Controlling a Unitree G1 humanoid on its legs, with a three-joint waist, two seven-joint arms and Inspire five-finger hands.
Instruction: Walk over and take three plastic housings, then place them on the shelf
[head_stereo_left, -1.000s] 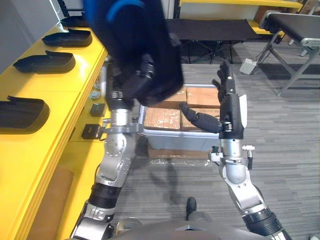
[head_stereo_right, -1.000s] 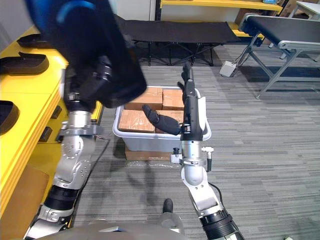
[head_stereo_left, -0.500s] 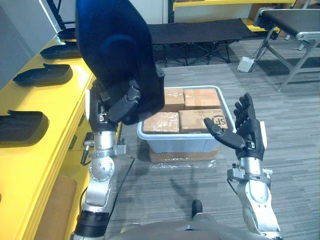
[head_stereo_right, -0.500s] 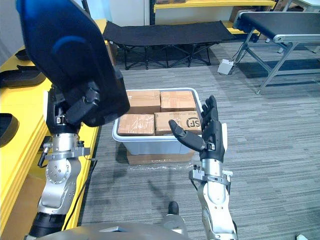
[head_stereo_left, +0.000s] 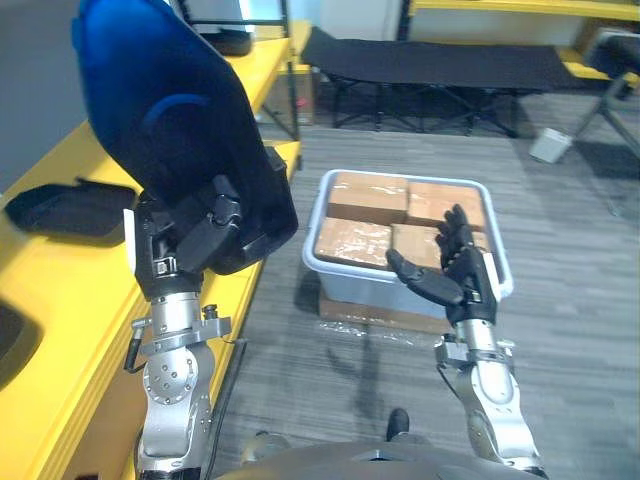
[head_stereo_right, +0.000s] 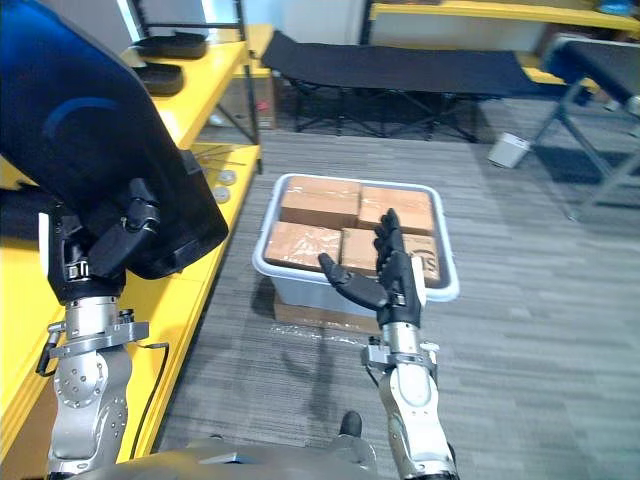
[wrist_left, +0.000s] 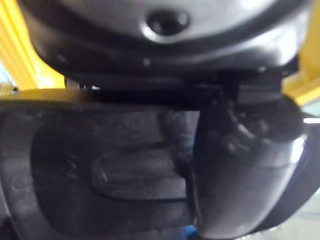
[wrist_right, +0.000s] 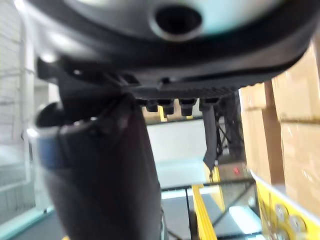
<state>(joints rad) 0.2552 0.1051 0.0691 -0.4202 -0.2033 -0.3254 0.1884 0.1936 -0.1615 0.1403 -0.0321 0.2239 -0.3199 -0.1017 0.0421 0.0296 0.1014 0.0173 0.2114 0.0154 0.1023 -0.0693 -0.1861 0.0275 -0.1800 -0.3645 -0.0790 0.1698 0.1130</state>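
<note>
Yellow shelf (head_stereo_left: 70, 285), black housing (head_stereo_left: 62, 206) on it, grey floor (head_stereo_left: 575, 335), black cot (head_stereo_left: 430, 62).

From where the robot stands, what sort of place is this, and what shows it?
Probably a factory or warehouse floor: a long yellow shelf holding dark plastic housings, a grey bin of taped cardboard boxes, and another housing in the left hand.
</note>
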